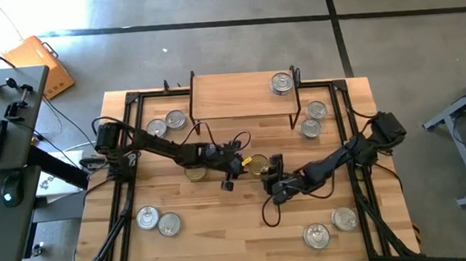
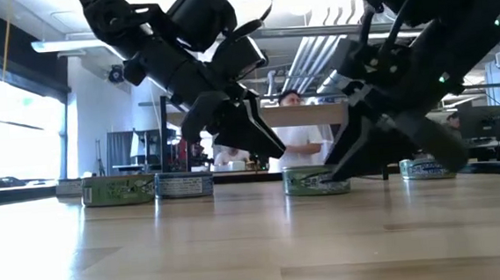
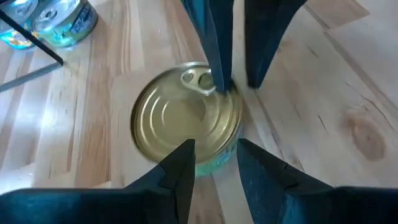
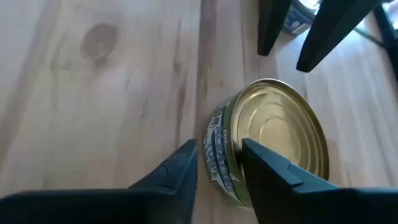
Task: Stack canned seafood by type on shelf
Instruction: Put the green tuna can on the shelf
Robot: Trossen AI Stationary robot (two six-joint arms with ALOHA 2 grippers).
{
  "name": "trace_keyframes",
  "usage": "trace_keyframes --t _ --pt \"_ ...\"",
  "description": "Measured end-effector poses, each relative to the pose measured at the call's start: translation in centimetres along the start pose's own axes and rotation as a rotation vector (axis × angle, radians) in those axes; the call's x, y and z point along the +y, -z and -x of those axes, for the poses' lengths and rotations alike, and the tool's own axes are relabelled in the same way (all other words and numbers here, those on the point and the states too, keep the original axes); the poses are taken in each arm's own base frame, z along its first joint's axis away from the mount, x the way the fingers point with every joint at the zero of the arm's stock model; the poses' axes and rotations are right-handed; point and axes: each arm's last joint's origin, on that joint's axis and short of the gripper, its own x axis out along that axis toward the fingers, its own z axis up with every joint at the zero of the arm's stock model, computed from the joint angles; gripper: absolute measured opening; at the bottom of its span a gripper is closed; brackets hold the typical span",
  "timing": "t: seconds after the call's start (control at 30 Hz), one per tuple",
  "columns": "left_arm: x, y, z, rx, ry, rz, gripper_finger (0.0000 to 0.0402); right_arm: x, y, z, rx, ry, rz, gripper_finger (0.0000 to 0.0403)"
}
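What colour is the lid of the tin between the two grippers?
Gold; the tin shows best in the left wrist view.

Two dark claws (image 2: 259, 139) (image 2: 357, 154) over a green-labelled tin (image 2: 316, 180), more tins (image 2: 147, 187) alongside.

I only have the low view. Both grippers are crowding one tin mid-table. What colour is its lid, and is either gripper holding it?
Observer: The short round metal tin has a gold lid with a pull tab.
Operator: Is the right gripper clamped on it?
Observer: No. The right gripper straddles the tin's rim with its jaws open, one finger over the lid and one outside by the side label.
Operator: And the left one?
Observer: The left gripper hovers open at the tin's opposite edge, gripping nothing.
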Motion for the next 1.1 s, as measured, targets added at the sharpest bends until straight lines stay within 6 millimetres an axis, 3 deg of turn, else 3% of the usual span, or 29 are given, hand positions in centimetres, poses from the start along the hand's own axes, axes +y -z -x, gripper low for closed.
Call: trace_keyframes --t 0.17,0.33,0.5,0.8,1.1 --pt "-0.9 -0.6 0.1 -0.007 -0.04 -0.134 0.011 -0.1 0.0 -0.1 0.0 0.02 -0.044 0.0012" --pt "-1.8 -1.4 0.2 -0.043 -0.073 -0.38 0.011 -0.9 -0.5 -0.1 -0.044 0.019 -0.108 0.0018" --pt "-1.7 -1.7 0.2 -0.065 -0.094 -0.504 0.0124 -2.0 -1.0 -0.3 -0.077 -0.045 -0.173 0.0004" --pt "-0.4 -0.9 0.1 -0.028 -0.092 -0.485 0.017 -3.8 -2.0 0.7 -0.14 -0.068 -0.268 0.0001" --pt "0.3 -0.4 0.0 -0.015 -0.067 -0.443 0.0175 -4.4 -2.5 1.4 -0.182 -0.095 -0.292 0.0"
